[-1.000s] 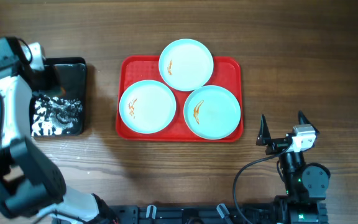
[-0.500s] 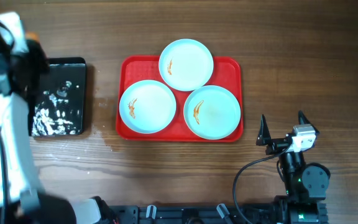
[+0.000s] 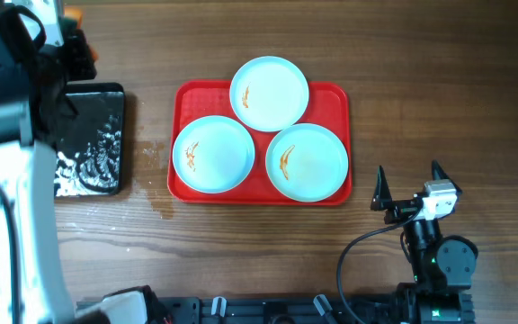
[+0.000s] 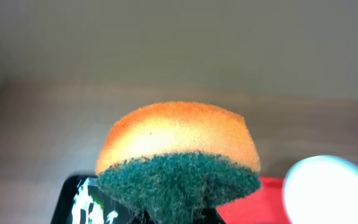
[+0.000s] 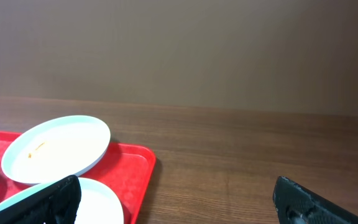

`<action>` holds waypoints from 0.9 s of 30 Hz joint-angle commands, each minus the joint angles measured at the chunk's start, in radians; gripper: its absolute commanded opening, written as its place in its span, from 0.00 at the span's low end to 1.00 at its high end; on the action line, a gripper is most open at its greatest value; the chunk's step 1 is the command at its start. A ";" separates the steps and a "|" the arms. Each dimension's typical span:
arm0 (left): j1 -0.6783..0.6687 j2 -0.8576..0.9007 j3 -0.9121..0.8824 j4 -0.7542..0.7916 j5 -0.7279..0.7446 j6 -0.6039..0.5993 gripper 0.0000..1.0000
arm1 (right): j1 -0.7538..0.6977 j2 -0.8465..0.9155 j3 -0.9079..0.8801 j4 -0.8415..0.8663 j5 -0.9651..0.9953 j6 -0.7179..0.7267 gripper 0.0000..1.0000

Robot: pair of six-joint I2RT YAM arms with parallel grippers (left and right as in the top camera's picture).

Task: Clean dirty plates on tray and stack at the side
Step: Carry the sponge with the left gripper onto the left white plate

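Red tray (image 3: pixel 187 94) is lying flat mid-table, long side running left-right, with rounded corners and a low rim. Three round pale mint-white plates are sitting on it in a triangle: top plate (image 3: pixel 269 94) is overhanging the far rim, while left plate (image 3: pixel 213 154) and right plate (image 3: pixel 307 162) are sitting side by side along the near edge. All three are lying flat, right side up and unstacked, with edges touching or nearly so. Each is carrying a small orange-brown smear, left of centre on every plate.
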 commanded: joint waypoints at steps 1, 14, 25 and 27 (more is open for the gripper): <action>-0.082 -0.003 0.000 -0.101 0.080 -0.051 0.04 | -0.006 -0.006 -0.001 0.005 0.014 -0.018 1.00; -0.354 0.233 -0.001 -0.301 0.245 -0.225 0.04 | -0.006 -0.006 -0.001 0.005 0.014 -0.017 1.00; -0.483 0.496 -0.001 -0.420 0.148 -0.370 0.04 | -0.006 -0.006 -0.001 0.005 0.014 -0.017 1.00; -0.496 0.537 -0.001 -0.430 0.100 -0.413 0.04 | -0.006 -0.006 -0.001 0.005 0.014 -0.017 1.00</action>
